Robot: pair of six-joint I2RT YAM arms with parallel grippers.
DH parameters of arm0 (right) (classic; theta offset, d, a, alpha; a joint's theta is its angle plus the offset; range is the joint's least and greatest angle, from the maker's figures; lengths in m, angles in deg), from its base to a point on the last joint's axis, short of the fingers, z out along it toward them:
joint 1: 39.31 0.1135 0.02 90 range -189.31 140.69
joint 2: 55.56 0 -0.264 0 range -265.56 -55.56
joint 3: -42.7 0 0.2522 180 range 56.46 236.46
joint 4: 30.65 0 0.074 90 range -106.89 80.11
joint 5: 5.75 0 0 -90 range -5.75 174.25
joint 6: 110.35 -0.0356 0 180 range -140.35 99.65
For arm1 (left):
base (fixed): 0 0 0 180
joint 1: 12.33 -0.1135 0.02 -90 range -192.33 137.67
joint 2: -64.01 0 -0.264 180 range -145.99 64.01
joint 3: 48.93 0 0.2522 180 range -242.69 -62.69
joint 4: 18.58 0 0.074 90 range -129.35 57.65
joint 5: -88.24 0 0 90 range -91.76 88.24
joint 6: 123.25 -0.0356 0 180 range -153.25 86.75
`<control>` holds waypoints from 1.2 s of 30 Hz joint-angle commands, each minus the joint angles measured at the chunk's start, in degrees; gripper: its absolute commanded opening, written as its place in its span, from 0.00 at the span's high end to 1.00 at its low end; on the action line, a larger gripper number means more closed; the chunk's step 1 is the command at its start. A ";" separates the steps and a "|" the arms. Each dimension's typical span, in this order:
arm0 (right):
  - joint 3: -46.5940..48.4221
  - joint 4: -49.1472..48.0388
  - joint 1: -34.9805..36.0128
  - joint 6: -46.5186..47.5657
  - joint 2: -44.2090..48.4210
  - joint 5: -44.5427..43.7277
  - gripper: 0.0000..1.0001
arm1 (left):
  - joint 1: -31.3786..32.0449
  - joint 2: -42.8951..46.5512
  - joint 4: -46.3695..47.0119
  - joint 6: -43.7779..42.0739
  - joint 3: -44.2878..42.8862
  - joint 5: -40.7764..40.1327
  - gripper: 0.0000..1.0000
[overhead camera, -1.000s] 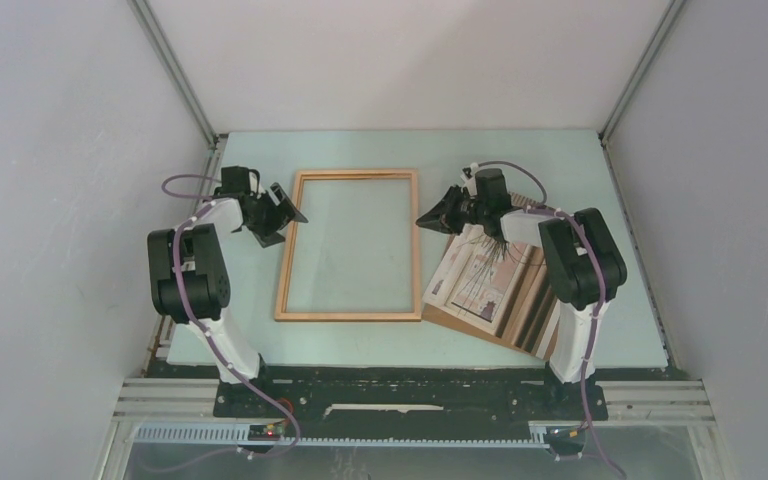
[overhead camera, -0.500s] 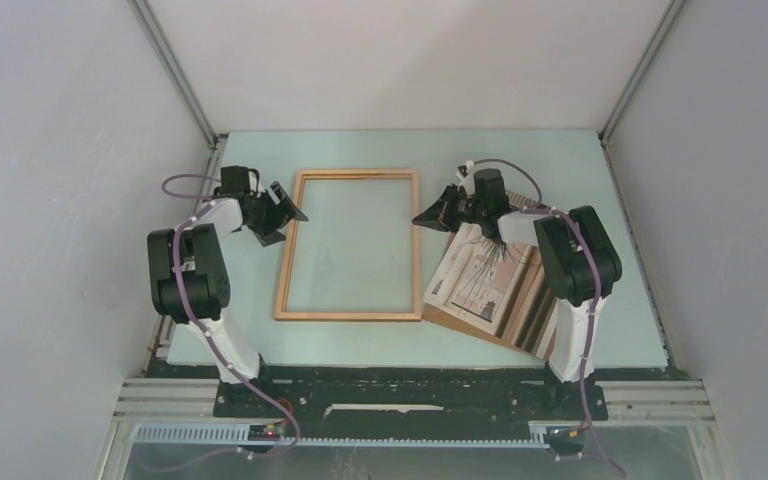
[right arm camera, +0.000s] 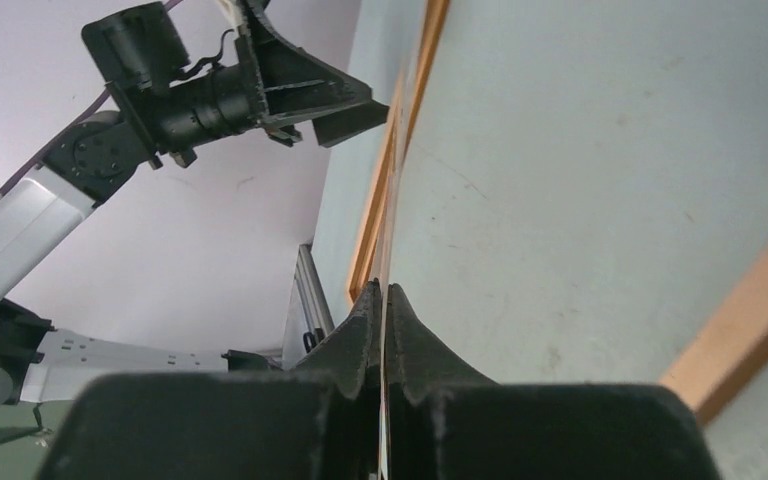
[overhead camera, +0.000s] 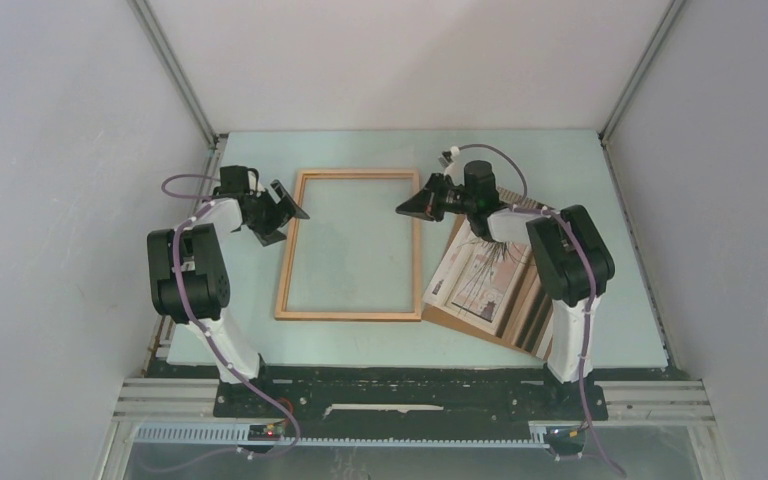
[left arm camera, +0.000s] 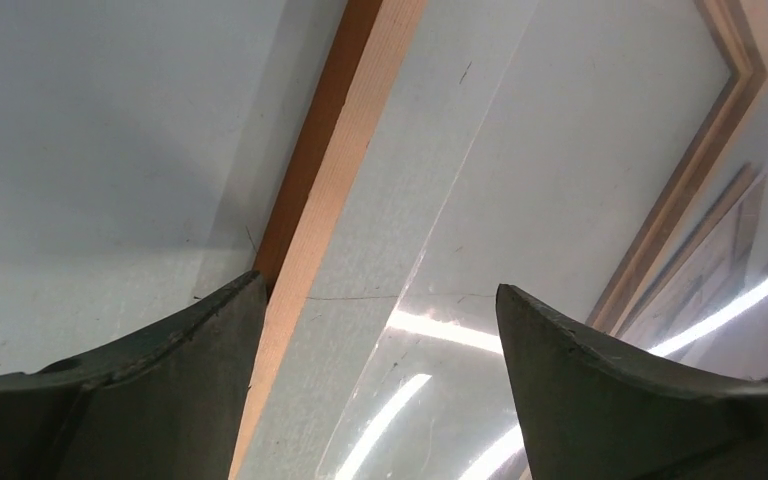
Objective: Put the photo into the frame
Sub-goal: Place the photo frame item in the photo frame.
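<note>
Right gripper (overhead camera: 401, 209): pressed fully together over the right side of the frame; in its wrist view a very thin sheet runs edge-on between the fingertips; it looks like the clear pane (left arm camera: 430, 350) and seems pinched there

Left gripper (overhead camera: 285, 222): jaws spread wide at the frame's left side; the left rail passes through the gap between the fingers (left arm camera: 160, 370); nothing gripped; I cannot tell whether a finger touches the wood

The frame (overhead camera: 350, 316): light wood; lying flat in the middle of the pale green table (overhead camera: 620, 250); long sides running away from the arms; glossy reflections of the lights show inside it in the left wrist view

The photo (overhead camera: 480, 280): just right of the frame, lying at a slant on a brown backing board (overhead camera: 460, 322); partly under the right arm; neither gripper on it

Backing board: on the table, its near corner just beside the frame's near right corner
</note>
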 commanded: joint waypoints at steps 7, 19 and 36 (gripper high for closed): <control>7.05 -1.66 1.92 -1.43 -4.62 -3.13 1.00 | -0.39 1.75 2.80 0.81 2.68 2.06 0.05; 12.07 -0.07 2.19 -2.41 -8.75 -3.65 1.00 | -0.42 2.01 3.44 1.25 3.24 2.66 0.00; 15.06 -1.86 2.27 -5.26 -11.48 -3.51 1.00 | -0.43 2.08 3.83 1.43 3.67 3.18 0.00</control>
